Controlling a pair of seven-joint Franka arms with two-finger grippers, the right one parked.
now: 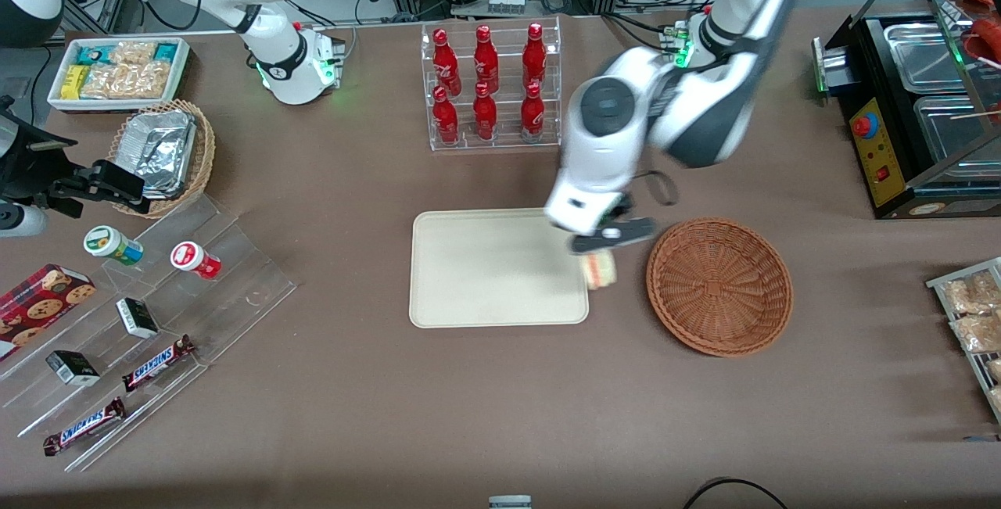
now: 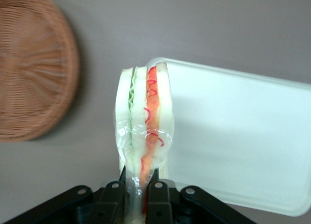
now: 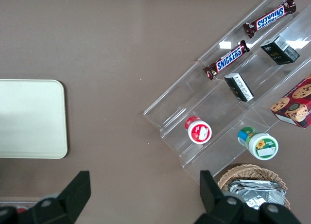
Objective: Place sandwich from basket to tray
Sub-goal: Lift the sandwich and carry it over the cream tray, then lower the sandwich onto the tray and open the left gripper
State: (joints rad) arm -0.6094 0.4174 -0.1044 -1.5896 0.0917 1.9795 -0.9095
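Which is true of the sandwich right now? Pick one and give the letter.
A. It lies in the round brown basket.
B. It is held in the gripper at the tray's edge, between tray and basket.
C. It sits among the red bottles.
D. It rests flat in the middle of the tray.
B: the gripper is shut on the sandwich, which hangs by the rim of the tray, and the basket holds nothing.

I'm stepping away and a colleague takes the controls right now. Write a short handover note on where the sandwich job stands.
Gripper: shut on the sandwich, holding it in the air at the tray's edge nearest the basket.
Basket: empty, on the table beside the tray.
Tray: nothing on it yet.
Done: sandwich picked out of the basket and carried to the tray's edge.
Left: move fully over the tray, lower, release.
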